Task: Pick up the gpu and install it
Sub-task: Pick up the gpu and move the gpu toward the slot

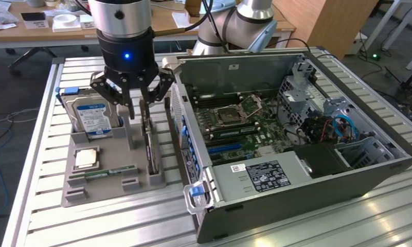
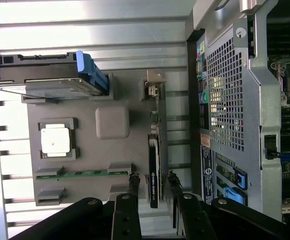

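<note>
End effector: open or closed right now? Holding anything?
End effector: open, straddling the upright gpu in its holder, gaps on both sides, holding nothing.

No text is legible. Illegible printing is carried by the blue-and-white label of the boxy silver hard drive (image 1: 92, 117), the black label of the grey metal power supply (image 1: 269, 175) and the edge of the thin black gpu card (image 2: 154, 175).

Exterior view high, angled down, wrist view close overhead, sharing tray (image 1: 106, 186)
</note>
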Action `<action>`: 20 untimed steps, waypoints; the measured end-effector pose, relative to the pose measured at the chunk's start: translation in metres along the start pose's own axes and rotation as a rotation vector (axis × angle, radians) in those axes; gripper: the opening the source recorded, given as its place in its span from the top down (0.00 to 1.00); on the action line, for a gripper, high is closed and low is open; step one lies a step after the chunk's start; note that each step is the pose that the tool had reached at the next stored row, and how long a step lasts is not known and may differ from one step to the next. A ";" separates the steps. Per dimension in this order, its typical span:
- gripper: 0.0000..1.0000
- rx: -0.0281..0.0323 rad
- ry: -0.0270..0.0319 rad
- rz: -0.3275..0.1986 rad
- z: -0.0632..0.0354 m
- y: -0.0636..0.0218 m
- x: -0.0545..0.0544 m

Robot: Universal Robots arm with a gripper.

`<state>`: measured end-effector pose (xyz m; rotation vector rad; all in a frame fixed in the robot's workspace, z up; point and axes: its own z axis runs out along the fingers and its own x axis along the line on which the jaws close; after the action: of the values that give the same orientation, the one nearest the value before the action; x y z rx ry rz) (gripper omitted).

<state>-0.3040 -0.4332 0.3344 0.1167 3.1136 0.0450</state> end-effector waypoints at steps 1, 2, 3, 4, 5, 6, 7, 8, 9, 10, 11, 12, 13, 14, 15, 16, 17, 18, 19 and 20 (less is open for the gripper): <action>0.64 0.0000 0.0000 0.000 0.0000 0.0000 0.000; 0.64 0.0000 0.0000 0.000 0.0000 0.0000 0.000; 0.64 0.0000 0.0000 0.000 0.0001 0.0000 0.000; 0.64 -0.0002 -0.0001 0.000 0.0005 0.0000 0.000; 0.64 -0.0004 -0.0004 0.000 0.0011 0.0000 0.000; 0.64 -0.0003 -0.0003 0.000 0.0020 -0.0001 0.000; 0.64 0.0000 0.0000 0.000 0.0031 -0.0001 0.000; 0.64 -0.0001 -0.0001 0.000 0.0045 -0.0001 0.000; 0.64 -0.0002 -0.0001 0.000 0.0060 -0.0002 0.000; 0.64 0.0000 0.0000 0.000 0.0076 -0.0002 0.000; 0.64 -0.0001 0.0000 0.000 0.0094 -0.0003 0.000; 0.64 -0.0001 -0.0001 0.000 0.0112 -0.0003 0.000; 0.64 0.0000 0.0000 0.000 0.0130 -0.0004 0.000; 0.64 -0.0001 -0.0001 0.000 0.0142 -0.0004 0.000; 0.64 0.0001 0.0001 0.000 0.0143 -0.0004 0.000; 0.64 0.0001 0.0001 0.000 0.0143 -0.0004 0.000; 0.64 0.0000 0.0001 0.000 0.0143 -0.0004 0.000; 0.64 0.0001 0.0000 0.000 0.0143 -0.0004 0.000; 0.64 0.0000 0.0000 0.000 0.0143 -0.0004 0.000; 0.64 0.0000 0.0000 0.000 0.0144 -0.0004 0.000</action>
<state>-0.3040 -0.4332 0.3200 0.1166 3.1135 0.0450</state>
